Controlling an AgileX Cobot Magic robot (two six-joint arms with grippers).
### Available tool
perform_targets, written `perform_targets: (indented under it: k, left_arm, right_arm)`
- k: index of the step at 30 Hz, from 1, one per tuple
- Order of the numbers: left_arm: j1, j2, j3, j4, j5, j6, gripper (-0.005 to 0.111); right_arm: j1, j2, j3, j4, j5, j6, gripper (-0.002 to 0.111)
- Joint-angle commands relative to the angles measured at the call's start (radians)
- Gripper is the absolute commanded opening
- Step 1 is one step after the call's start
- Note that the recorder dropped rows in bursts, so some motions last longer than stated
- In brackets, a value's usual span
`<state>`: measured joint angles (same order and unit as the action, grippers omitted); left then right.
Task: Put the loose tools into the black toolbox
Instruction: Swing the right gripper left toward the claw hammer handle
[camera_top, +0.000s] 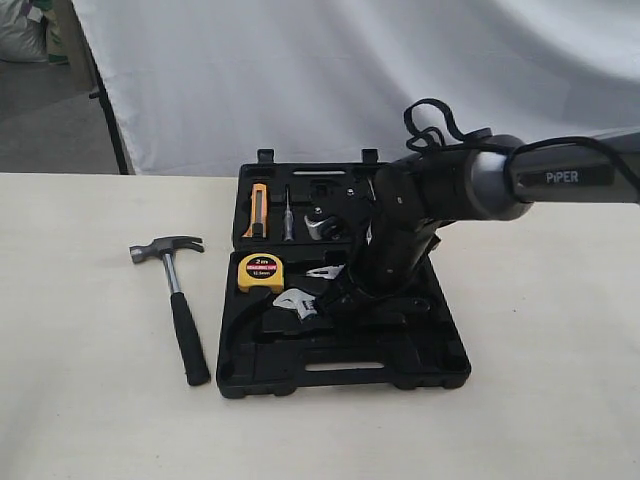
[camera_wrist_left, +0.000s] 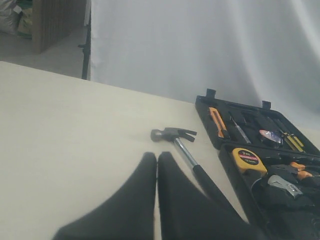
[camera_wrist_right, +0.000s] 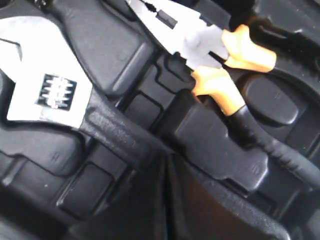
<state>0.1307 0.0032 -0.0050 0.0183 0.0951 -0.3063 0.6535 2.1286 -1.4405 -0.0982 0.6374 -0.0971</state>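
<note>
The steel claw hammer lies on the table, left of the open black toolbox. The silver adjustable wrench lies slanted across the recesses of the toolbox's front half. My right gripper is down inside the toolbox, shut, with its tips at the middle of the wrench's black handle. My left gripper is shut and empty above the table, well away from the hammer; the exterior view does not show it. A small blue-and-white tape roll sits in the toolbox's back half.
The yellow tape measure and the orange-handled pliers rest in the toolbox. An orange utility knife and a screwdriver lie in the back half. A white sheet hangs behind the table.
</note>
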Motion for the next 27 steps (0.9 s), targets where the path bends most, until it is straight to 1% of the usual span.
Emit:
perform_targets:
  k: [1, 5, 9, 15, 17, 22, 27]
  left_arm:
    - [0.025, -0.003, -0.003, 0.004, -0.007, -0.005, 0.001]
    - [0.025, -0.003, -0.003, 0.004, -0.007, -0.005, 0.001]
    - [0.025, -0.003, -0.003, 0.004, -0.007, -0.005, 0.001]
    - [0.025, -0.003, -0.003, 0.004, -0.007, -0.005, 0.001]
    - [0.025, -0.003, -0.003, 0.004, -0.007, -0.005, 0.001]
    - [0.025, -0.003, -0.003, 0.004, -0.007, -0.005, 0.001]
    - [0.025, -0.003, -0.003, 0.004, -0.007, -0.005, 0.001]
  right_arm:
    - [-0.012, -0.03, 0.024, -0.011, 0.033, 0.003, 0.0]
    - [-0.009, -0.117, 0.024, 0.073, 0.033, 0.003, 0.0]
    - [-0.009, -0.187, 0.024, 0.225, 0.033, 0.003, 0.0]
    - [-0.007, -0.217, 0.024, 0.457, 0.006, -0.008, 0.0]
    - [0.004, -0.206, 0.024, 0.504, -0.004, -0.033, 0.0]
    - [0.08, -0.177, 0.024, 0.545, -0.062, -0.057, 0.0]
    - [0.173, -0.121, 0.024, 0.542, -0.197, -0.048, 0.0]
